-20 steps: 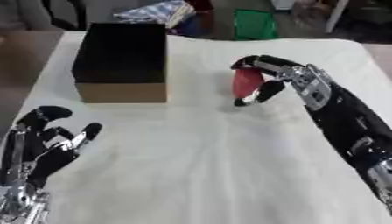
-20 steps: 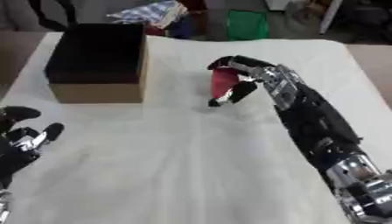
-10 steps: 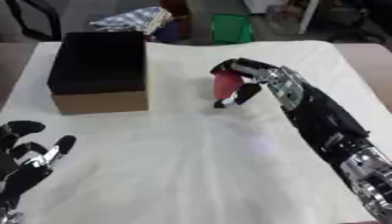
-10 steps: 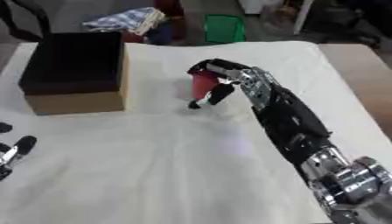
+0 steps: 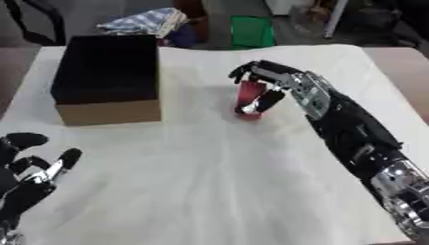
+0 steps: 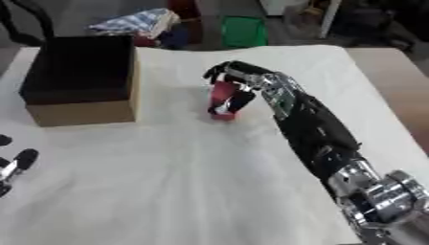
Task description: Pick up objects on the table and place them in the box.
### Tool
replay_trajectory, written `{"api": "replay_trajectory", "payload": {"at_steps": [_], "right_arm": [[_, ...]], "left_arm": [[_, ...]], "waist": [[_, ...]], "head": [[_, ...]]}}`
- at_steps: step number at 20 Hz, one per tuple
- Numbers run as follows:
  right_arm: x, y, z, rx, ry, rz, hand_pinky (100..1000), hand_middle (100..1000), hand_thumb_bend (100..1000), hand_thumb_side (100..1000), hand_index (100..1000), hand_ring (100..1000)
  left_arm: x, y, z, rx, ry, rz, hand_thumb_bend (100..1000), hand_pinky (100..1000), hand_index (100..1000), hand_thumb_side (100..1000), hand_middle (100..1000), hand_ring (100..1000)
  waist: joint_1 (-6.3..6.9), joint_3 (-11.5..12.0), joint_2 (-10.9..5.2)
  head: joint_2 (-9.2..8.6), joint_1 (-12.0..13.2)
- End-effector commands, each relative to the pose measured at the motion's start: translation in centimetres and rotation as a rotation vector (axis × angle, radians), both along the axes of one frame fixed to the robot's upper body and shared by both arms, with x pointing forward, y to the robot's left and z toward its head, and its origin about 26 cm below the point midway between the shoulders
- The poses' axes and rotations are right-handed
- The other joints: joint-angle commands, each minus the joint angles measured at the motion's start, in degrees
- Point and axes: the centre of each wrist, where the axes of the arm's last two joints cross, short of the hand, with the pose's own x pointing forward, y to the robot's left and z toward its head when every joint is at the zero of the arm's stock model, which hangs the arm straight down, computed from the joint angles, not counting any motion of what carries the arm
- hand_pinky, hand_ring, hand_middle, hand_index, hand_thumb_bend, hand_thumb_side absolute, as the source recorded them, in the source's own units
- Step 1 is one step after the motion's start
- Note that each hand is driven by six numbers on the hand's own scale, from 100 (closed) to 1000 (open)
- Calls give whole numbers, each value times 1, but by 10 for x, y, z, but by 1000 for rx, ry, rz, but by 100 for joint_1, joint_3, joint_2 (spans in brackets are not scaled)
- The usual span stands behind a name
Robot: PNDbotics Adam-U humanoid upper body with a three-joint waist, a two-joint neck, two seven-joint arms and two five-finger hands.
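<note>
— On the white cloth, right of the box, where do we stand?

— Our right hand has its fingers curled round the red object, which stands upright, its base at the table. The box lies to the hand's left, open top up, with bare cloth between.

— And our other hand?

— Our left hand rests open at the lower left corner, well apart. We judge the carry goes leftward, over the box's near wall.
</note>
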Motion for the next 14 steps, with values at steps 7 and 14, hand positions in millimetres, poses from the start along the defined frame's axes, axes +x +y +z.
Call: {"api": "replay_trajectory", "payload": {"at_steps": [7,14], "right_arm": [[0,14,64,40,-131,75,640,664,244,100,862,446],[0,23,97,104,-219,75,640,665,256,100,861,448]], "left_arm": [[1,1,6,7,-17,-7,822,381,523,236,547,674],[1,-2,5,20,-9,-32,821,382,523,232,548,675]], "waist": [[-14,71,-176],[-60,291,-231]], "head": [[70,32],[86,-24]]}}
